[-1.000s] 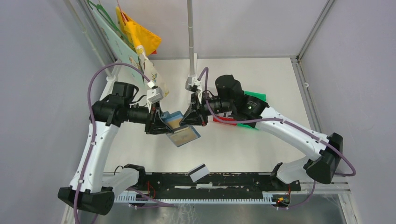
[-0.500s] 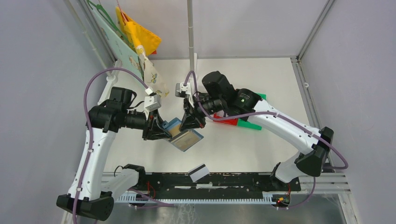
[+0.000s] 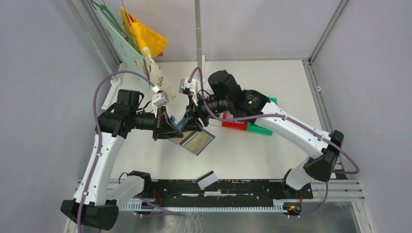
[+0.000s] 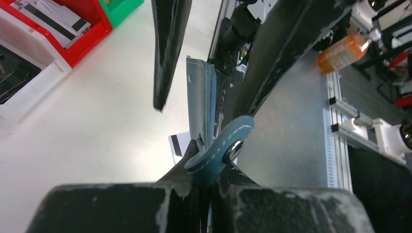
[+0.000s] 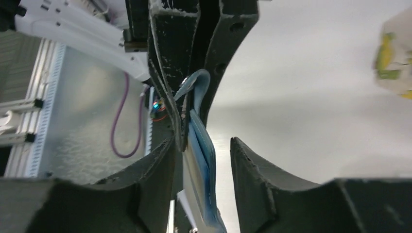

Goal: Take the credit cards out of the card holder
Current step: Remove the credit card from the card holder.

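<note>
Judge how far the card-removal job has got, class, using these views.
Done: one credit card lies loose at the near edge. In hand: the left gripper clamps the card holder aloft; the right gripper stands open around it. Left: a gold-toned card sits in its pocket.

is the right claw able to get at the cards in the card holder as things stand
Probably yes: the left claw is shut on the card holder at its snap tab, and the right claw stands open astride its free edge, with nothing between.

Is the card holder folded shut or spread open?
Spread open: the card holder shows its shiny inner pockets facing up, held by the shut left pincer.
</note>
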Controlling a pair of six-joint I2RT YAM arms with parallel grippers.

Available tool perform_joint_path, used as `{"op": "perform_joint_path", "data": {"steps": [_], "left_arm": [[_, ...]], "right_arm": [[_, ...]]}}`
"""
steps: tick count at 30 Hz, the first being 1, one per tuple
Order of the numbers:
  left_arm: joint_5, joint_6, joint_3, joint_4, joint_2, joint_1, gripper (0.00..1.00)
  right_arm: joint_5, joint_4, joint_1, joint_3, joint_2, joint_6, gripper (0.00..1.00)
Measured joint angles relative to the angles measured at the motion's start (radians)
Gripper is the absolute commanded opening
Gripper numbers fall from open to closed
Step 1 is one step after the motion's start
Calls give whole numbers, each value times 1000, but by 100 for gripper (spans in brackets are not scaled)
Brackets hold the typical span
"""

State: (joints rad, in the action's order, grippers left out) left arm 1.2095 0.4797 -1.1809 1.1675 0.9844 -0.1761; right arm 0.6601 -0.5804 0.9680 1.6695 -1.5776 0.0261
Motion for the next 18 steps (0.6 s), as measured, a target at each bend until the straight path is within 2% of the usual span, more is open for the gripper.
{"op": "perform_joint_path", "data": {"steps": [3, 8, 11, 15, 18], "left_arm": [[-15, -188, 32, -151, -12, 0, 2], [-109, -512, 64, -435, -75, 0, 2], [-145, -667, 70, -567, -111, 0, 2], [-161, -831, 71, -703, -126, 0, 2], [-160, -908, 72, -757, -122, 0, 2]], "right_arm": [[-50, 129, -40, -84, 65, 77, 55], [-126, 462, -194, -444, 347, 302, 57], [-119, 674, -211, -608, 466, 446, 57], [-50, 998, -197, -746, 479, 664, 56], [-21, 1172, -198, -820, 436, 798, 55]]}}
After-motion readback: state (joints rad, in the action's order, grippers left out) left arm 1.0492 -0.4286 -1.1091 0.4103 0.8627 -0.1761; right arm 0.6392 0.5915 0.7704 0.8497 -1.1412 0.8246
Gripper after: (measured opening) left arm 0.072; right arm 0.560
